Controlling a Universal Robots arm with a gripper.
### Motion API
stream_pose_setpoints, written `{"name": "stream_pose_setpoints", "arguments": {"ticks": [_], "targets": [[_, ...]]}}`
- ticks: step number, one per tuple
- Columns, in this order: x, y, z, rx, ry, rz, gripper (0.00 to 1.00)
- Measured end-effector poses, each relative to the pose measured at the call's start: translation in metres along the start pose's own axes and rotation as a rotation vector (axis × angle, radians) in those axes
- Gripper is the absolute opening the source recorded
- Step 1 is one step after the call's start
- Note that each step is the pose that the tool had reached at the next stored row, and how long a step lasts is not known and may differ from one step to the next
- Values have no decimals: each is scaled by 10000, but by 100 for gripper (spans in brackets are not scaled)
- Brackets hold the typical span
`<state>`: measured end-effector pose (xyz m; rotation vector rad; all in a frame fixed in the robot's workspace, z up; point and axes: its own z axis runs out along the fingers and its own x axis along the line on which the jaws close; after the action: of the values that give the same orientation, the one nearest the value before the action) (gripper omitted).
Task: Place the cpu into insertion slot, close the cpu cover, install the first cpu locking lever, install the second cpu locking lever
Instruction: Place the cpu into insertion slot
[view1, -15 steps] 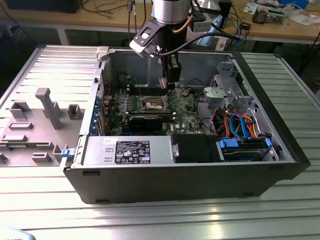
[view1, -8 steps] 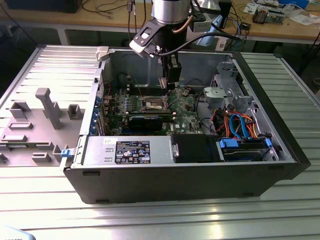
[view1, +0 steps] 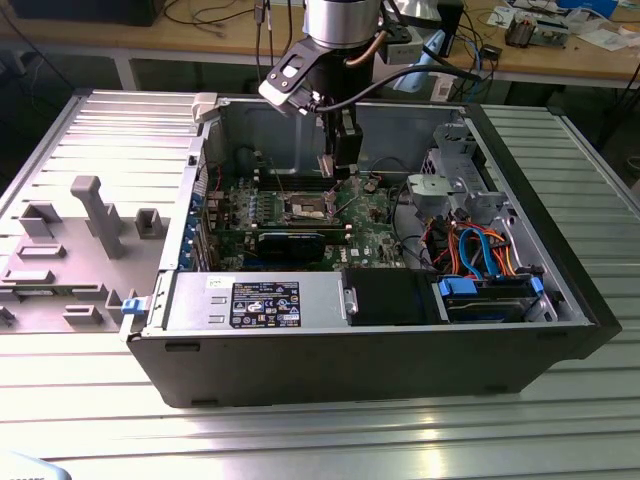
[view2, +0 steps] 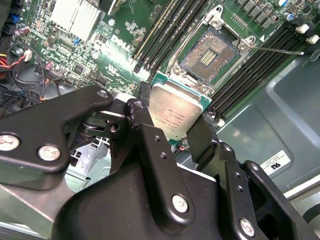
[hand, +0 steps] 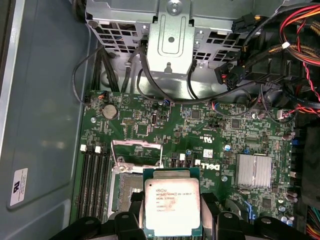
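Here the small, flat, square cpu (hand: 172, 202), with a dull silver-grey metal top and a green rim, is clamped at two opposite edges by the black gripper (view2: 172, 125). Its top faces both wrist cameras. It is held clear of the green board, just beside the open insertion slot (hand: 125, 186). The thin silver cpu cover (hand: 137, 145) stands raised, and long black memory slots (hand: 92, 180) flank the socket.

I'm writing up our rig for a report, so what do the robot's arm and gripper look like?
The arm ends in a silver-grey round section carrying a pale block. A black cable loops off it towards the exterior view's right. The gripper is matte black: flat, rounded link plates joined by silver screws, ending in two narrow fingers.
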<state>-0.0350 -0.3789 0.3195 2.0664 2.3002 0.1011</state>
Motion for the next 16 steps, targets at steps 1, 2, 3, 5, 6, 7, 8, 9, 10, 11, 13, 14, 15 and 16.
{"name": "stream_pose_setpoints", "arguments": {"ticks": [1, 2, 3, 5, 6, 7, 8, 9, 10, 11, 13, 14, 15, 16], "targets": [[0, 0, 0, 0, 0, 4, 54], [0, 0, 0, 0, 0, 7, 54], [0, 0, 1, 0, 0, 12, 54], [0, 0, 0, 0, -2, 23, 54], [0, 0, 1, 0, -3, 30, 54], [0, 0, 1, -1, -3, 37, 54], [0, 0, 1, -1, -3, 44, 54], [0, 0, 1, 0, -4, 53, 54], [0, 0, 1, -1, -5, 59, 54], [0, 0, 1, 0, -6, 65, 54], [0, 0, 2, -1, -7, 81, 54], [0, 0, 3, -1, -8, 97, 54], [0, 0, 3, -1, -9, 108, 54], [0, 0, 3, -1, -9, 119, 54]]}}
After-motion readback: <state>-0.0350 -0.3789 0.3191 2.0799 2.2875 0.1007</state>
